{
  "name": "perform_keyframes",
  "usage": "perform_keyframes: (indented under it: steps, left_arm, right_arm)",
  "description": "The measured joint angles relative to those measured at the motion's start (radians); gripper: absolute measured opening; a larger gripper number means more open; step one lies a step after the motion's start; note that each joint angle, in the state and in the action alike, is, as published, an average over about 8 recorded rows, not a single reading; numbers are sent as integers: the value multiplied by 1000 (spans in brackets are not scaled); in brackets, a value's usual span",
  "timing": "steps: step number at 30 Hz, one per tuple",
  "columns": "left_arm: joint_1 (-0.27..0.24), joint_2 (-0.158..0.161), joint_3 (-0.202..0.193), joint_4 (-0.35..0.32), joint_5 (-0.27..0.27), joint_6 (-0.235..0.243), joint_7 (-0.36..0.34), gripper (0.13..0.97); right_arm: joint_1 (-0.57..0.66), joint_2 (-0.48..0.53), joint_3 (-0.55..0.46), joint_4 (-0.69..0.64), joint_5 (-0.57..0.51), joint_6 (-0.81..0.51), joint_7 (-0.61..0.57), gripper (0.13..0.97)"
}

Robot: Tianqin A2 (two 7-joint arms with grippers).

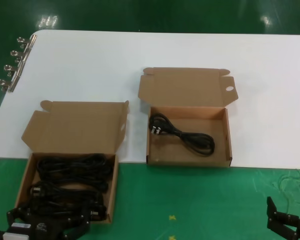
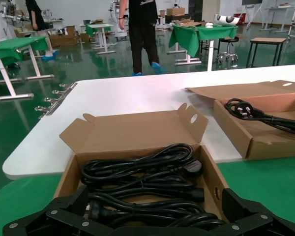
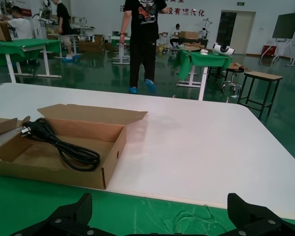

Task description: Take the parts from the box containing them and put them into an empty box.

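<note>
- The source box (image 1: pixel 32 187): a brown cardboard mailer at the robot's left, straddling the white table's near edge and the green mat, its hinged lid (image 1: pixel 75 126) folded back open.
- Its black bundled power cords (image 1: pixel 75 172): several coils packed together inside, filling the box; one plug (image 2: pixel 192 167) lies toward the lid end.
- The second box (image 1: pixel 229 142): the same brown mailer type, farther off and to the right, a small gap from the first, lid (image 1: pixel 185 87) open, an oval hole (image 1: pixel 229 88) in its corner ear.
- One cord (image 1: pixel 182 134) lies inside it, stretched diagonally, its plug (image 1: pixel 156 127) nearest the lid.
</note>
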Motion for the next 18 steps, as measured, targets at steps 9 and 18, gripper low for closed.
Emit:
perform_keyframes:
  steps: [9, 18]
  left_arm:
    - [11, -2, -8, -10, 2, -5, -6, 966]
    - [21, -4, -16, -20, 4, -10, -12, 966]
  right_arm:
    - [0, 0, 0, 0, 0, 0, 0, 966]
    - [0, 0, 0, 0, 0, 0, 0, 966]
